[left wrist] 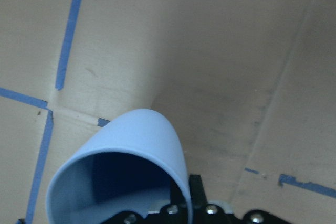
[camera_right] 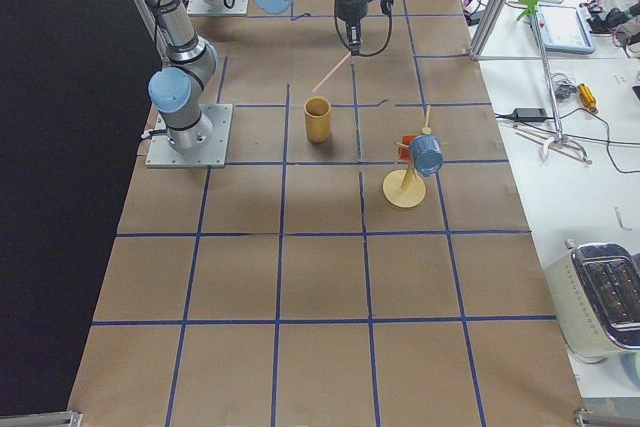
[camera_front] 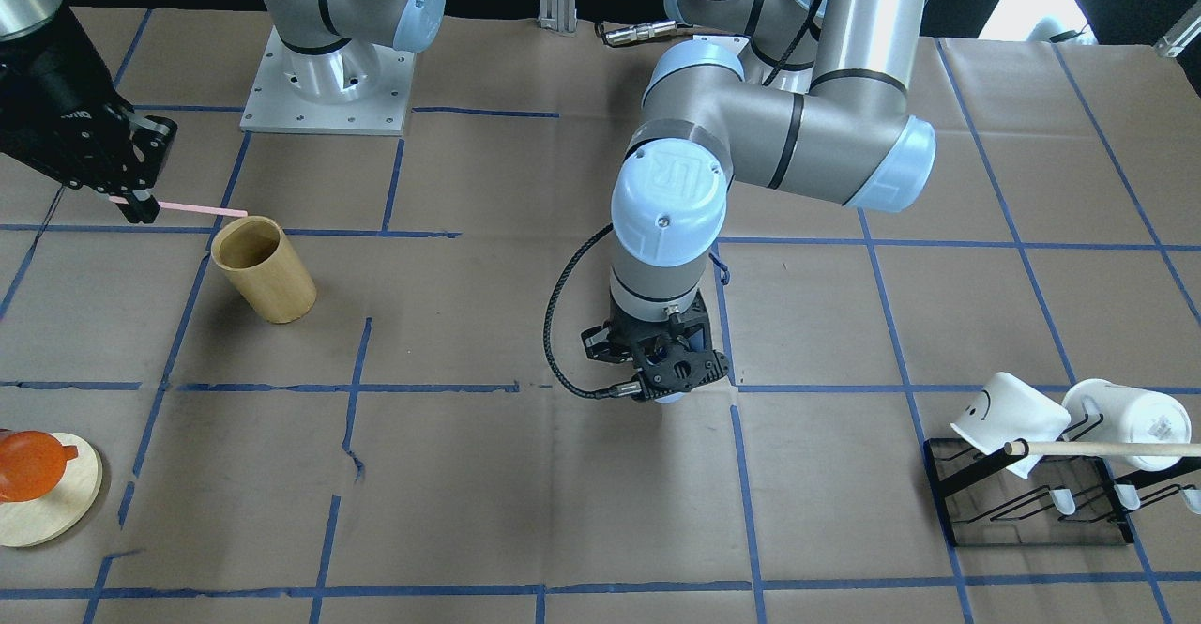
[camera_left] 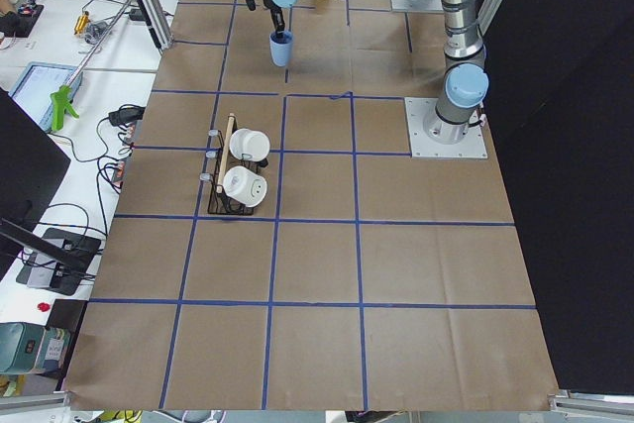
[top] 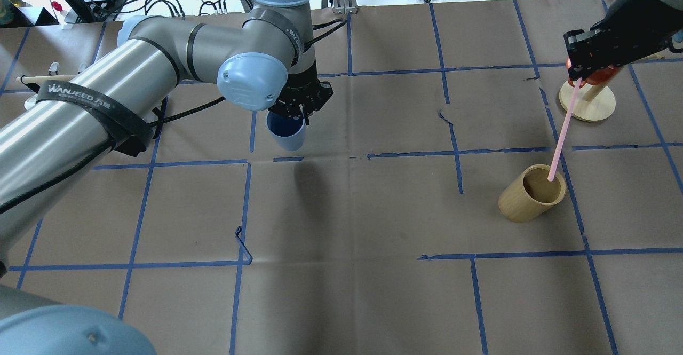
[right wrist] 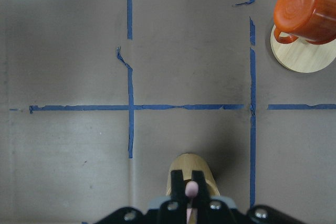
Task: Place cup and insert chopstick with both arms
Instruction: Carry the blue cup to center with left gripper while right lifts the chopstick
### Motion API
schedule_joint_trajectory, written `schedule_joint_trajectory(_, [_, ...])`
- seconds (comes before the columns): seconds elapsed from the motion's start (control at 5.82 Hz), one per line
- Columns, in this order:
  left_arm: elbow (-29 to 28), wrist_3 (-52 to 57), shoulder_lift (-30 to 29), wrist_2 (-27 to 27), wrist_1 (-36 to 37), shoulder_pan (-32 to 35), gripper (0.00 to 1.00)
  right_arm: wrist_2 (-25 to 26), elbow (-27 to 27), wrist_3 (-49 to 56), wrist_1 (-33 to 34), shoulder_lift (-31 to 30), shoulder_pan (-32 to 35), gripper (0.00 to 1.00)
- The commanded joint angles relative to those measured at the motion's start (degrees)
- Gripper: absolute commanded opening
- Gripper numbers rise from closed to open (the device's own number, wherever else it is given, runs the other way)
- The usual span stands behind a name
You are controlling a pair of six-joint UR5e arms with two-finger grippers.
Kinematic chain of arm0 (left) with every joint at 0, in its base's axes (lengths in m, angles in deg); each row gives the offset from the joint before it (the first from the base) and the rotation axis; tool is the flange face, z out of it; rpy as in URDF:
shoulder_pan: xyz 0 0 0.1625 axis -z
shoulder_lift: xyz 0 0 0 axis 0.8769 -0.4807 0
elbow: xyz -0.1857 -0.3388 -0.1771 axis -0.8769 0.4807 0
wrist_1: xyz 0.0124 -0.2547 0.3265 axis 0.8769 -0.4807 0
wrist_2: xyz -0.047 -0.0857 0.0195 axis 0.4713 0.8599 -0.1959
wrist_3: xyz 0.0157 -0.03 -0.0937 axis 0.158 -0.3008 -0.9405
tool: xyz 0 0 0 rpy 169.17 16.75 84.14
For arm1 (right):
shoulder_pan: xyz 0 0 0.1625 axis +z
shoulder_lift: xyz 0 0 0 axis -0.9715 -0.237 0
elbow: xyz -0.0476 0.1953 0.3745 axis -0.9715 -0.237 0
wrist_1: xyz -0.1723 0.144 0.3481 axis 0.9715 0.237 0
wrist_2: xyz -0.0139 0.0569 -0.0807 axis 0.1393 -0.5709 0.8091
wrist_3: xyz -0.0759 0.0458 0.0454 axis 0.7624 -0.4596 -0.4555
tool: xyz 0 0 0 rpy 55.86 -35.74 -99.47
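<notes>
I read left gripper (top: 302,110) clamped on blue cup (top: 286,131), not yet placed; right gripper (top: 578,80) pinching chopstick (top: 563,131), tip above holder (top: 515,205) mouth, not yet inserted

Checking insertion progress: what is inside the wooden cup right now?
Only bare inner wall shows in the wooden cup. The pink chopstick, held by the right tool, has its tip above the mouth; it is not past the rim. The bottom is hidden.

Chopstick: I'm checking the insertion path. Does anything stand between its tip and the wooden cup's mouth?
Nothing visible does. The chopstick, held in the right gripper, slants down toward the wooden cup, whose open mouth looks empty.
</notes>
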Motion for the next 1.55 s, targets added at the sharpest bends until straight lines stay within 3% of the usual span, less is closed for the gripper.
schedule_joint_trajectory(0.0, [-1.81, -7.41, -4.04, 2.13, 4.82, 2.64, 0.06, 0.53, -11.28, -5.62, -10.69, 5.94, 2.86, 0.08])
schedule_joint_trajectory(0.17, [-1.9, -10.84, -3.97, 3.02, 5.74, 3.96, 0.06, 0.62, -14.82, -8.27, -13.18, 7.45, 5.06, 0.08])
schedule_joint_trajectory(0.52, [-1.9, -10.88, -5.37, 6.7, 6.0, 4.59, 0.06, 2.81, -15.38, -13.89, -13.12, 7.82, 10.41, 0.08])
schedule_joint_trajectory(0.69, [-1.73, -11.31, -5.73, 7.42, 5.92, 4.67, 0.11, 2.81, -15.12, -16.53, -13.21, 7.65, 11.92, 0.08])
schedule_joint_trajectory(0.86, [-1.73, -11.23, -6.08, 6.99, 5.83, 4.68, 0.59, 2.9, -14.51, -17.16, -13.29, 7.47, 13.5, 0.08])
schedule_joint_trajectory(1.03, [-1.81, -11.14, -4.95, 7.07, 5.75, 4.76, 0.98, 2.81, -13.02, -19.17, -12.6, 7.47, 14.82, 0.08])
schedule_joint_trajectory(1.38, [-1.9, -10.0, -0.66, 6.99, 5.04, 3.28, 0.99, 3.42, -11.25, -19.2, -9.97, 7.56, 15.1, 0.08])
